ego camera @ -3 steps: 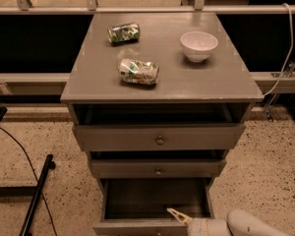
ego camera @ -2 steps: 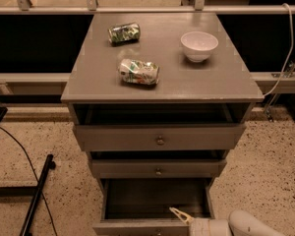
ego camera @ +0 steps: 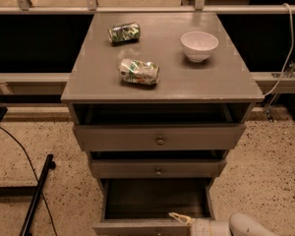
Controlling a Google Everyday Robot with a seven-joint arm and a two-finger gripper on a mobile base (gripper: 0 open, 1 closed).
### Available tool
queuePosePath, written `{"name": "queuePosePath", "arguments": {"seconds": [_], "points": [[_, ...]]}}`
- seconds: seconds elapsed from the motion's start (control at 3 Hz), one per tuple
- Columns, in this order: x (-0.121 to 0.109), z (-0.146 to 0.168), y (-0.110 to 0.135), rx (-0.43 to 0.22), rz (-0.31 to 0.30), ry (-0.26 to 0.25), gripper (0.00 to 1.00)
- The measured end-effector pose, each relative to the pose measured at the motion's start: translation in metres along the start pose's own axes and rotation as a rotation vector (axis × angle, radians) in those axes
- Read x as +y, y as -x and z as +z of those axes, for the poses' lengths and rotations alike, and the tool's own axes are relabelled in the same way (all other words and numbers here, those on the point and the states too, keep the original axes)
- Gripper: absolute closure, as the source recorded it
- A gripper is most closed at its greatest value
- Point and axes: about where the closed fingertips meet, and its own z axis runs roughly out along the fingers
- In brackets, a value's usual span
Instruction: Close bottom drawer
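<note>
The robot's pale hand (ego camera: 181, 218) sits at the very bottom of the camera view, reaching in from the right on a white, rounded arm (ego camera: 248, 225). Its tan front end lies over the top edge of the front panel, right of centre. It is open, but I cannot tell whether it touches the wood.

That panel belongs to the bottom drawer (ego camera: 152, 200), the lowest grey-painted wooden drawer with a dark box. It is pulled well out toward the camera and its inside looks bare.

Above it, the grey middle drawer (ego camera: 157, 169) and the taller grey top drawer (ego camera: 160, 138), each with a small round knob, stand slightly out from the frame. The flat grey bench (ego camera: 196, 85) on top carries two crushed green-printed cans (ego camera: 139, 72) and a white ceramic bowl (ego camera: 199, 45). Speckled stone floor (ego camera: 265, 166) surrounds the unit.

As for progress, the drawer looks fully open, so the closing itself seems hardly begun. The hand appears placed for the push. What is left is to drive the panel straight back until it sits in the frame.
</note>
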Motion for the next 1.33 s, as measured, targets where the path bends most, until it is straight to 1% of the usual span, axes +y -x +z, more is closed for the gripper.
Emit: {"name": "queuePosePath", "arguments": {"seconds": [0.33,0.67,1.0,1.33], "points": [[0.004,0.002,-0.016,-0.005,0.017,-0.007,0.49],[0.009,0.004,-0.027,-0.011,0.031,-0.011,0.73],[0.01,0.006,-0.027,-0.014,0.032,-0.008,0.96],[0.004,0.01,-0.044,0.051,0.042,-0.057,1.0]]}}
